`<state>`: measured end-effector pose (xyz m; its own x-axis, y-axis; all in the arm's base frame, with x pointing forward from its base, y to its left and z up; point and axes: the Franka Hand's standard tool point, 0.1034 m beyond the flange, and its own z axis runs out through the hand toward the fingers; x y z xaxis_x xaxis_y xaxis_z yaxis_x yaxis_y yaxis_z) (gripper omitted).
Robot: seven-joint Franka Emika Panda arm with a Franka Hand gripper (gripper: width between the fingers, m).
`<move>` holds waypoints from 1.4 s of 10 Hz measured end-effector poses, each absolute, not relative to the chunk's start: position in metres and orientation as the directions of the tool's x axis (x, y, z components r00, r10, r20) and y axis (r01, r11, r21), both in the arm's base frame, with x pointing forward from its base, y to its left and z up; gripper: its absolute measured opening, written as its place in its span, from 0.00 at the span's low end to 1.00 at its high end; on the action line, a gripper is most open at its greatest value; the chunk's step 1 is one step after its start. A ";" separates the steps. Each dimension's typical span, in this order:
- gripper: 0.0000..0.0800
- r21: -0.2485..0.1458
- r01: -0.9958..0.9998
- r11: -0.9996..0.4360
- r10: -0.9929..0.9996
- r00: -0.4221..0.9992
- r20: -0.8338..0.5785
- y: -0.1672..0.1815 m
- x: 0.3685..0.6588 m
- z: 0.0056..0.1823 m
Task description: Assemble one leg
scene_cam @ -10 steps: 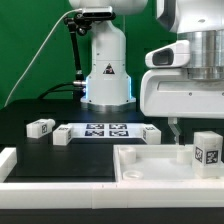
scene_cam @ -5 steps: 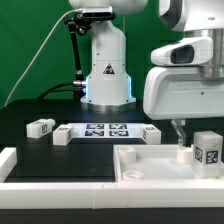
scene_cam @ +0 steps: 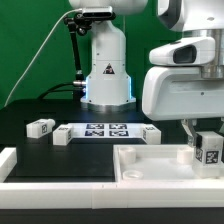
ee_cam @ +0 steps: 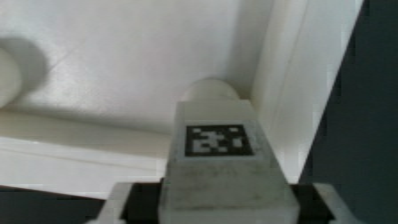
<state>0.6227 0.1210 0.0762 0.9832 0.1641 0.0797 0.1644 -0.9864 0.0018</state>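
Note:
The leg (scene_cam: 208, 150), a small white post with a black-and-white tag, stands upright at the exterior view's right, by the near right corner of the large white tray-like piece (scene_cam: 150, 168). My gripper (scene_cam: 205, 132) is over it from above, its fingers down either side of the leg's top. In the wrist view the leg (ee_cam: 217, 150) fills the gap between the black pads (ee_cam: 139, 205), which touch both its sides; the tray piece's wall (ee_cam: 294, 60) runs beside it. The gripper is shut on the leg.
Three more legs lie on the black table: two at the exterior view's left (scene_cam: 41, 127) (scene_cam: 61, 134), one right of the middle (scene_cam: 152, 133). The marker board (scene_cam: 105, 130) lies between them. The robot's base (scene_cam: 107, 70) stands behind. A round socket (ee_cam: 15, 70) shows on the tray piece.
My gripper has closed on the standing leg. The leg itself has not shifted.

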 end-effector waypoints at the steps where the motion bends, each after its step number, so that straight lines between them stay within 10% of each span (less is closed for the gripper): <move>1: 0.36 -0.014 0.027 -1.000 0.026 0.996 0.086 0.121 0.623 0.076; 6: 0.36 -0.074 -0.704 -0.706 -0.708 0.703 0.071 0.120 0.622 0.074; 11: 0.36 -0.100 -0.891 -0.443 -0.896 0.442 0.027 0.118 0.622 0.074; 13: 0.47 -0.098 -0.861 -0.499 -0.866 0.499 0.034 0.117 0.623 0.074; 14: 0.70 -0.095 -0.812 -0.576 -0.818 0.574 0.046 0.116 0.624 0.075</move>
